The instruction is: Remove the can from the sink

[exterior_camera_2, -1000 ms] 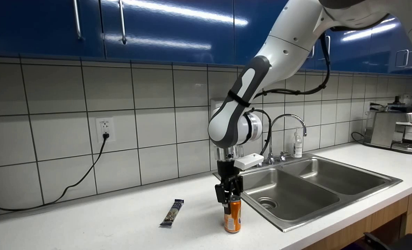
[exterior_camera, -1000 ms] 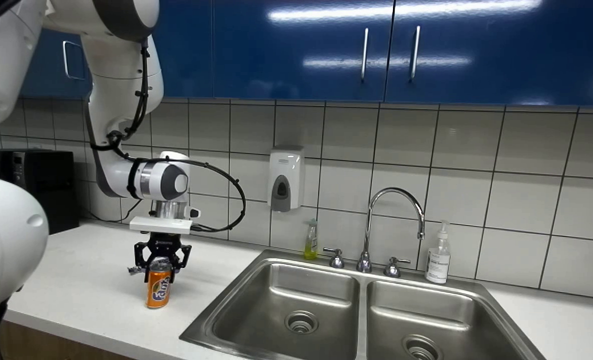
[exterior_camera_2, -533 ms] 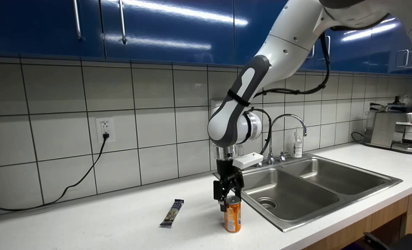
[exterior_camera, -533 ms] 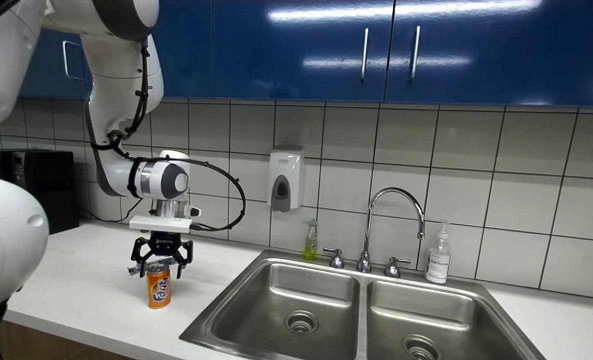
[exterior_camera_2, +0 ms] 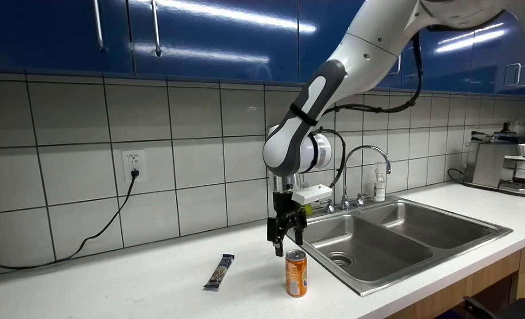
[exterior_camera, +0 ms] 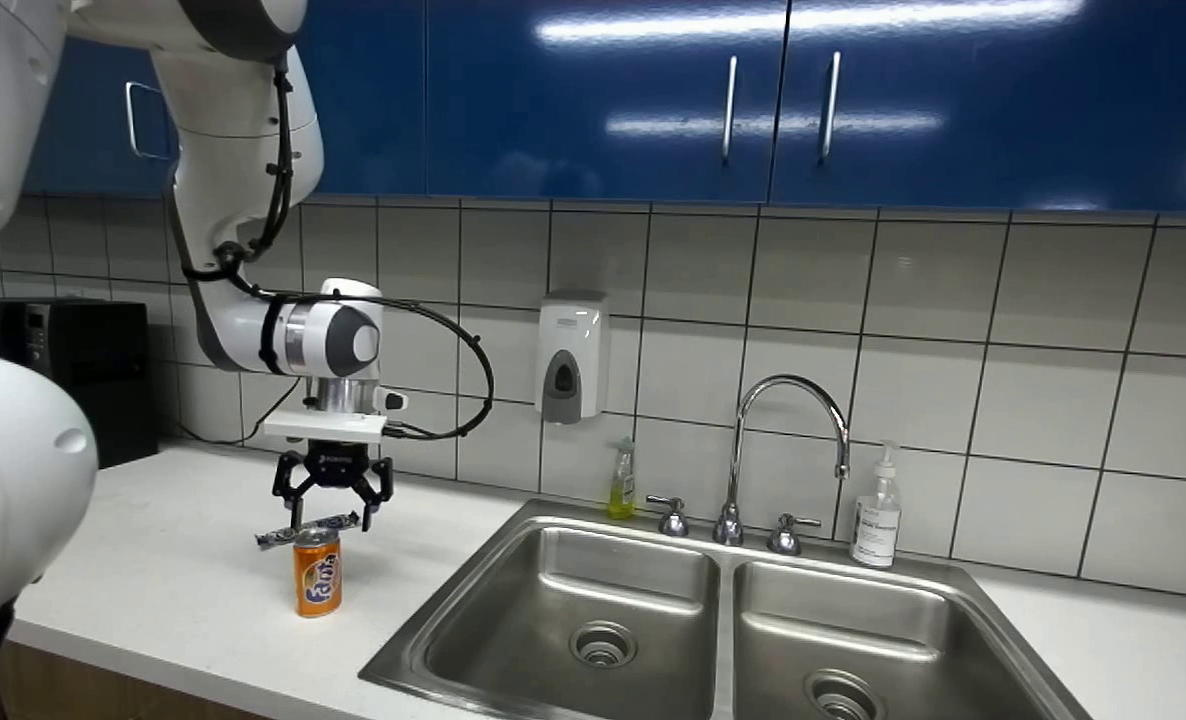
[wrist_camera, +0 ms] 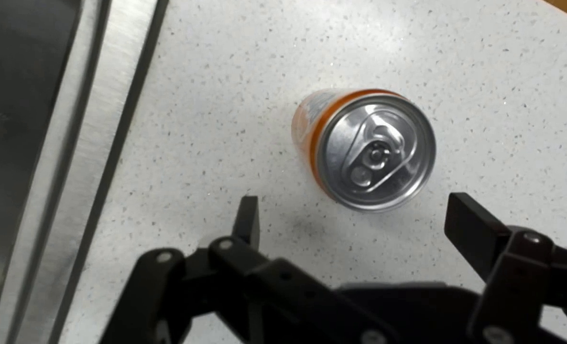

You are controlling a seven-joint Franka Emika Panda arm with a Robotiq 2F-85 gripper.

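The orange can (exterior_camera: pixel 318 580) stands upright on the white counter, left of the sink (exterior_camera: pixel 461 590) in this exterior view and outside its basins. Seen from another exterior view, the can (exterior_camera_2: pixel 296 274) is on the counter just off the sink's edge. My gripper (exterior_camera: pixel 332 522) is open, its fingertips above and slightly behind the can, touching nothing. In the wrist view the can's silver top (wrist_camera: pixel 376 153) with its pull tab lies just ahead of the spread gripper (wrist_camera: pixel 353 212). The sink's steel rim (wrist_camera: pixel 87 129) runs along the left there.
A wrapped snack bar (exterior_camera_2: pixel 220 271) lies on the counter near the can. Behind the sink rise the chrome faucet (exterior_camera: pixel 793 380), a pump bottle (exterior_camera: pixel 876 520) and a small spray bottle (exterior_camera: pixel 622 485). A dispenser (exterior_camera: pixel 573 350) hangs on the tiled wall under blue cabinets.
The jaws, around the can a second ago, have opened and let it go. My gripper has since risen and drawn back toward the wall. The can has stayed standing where it was.
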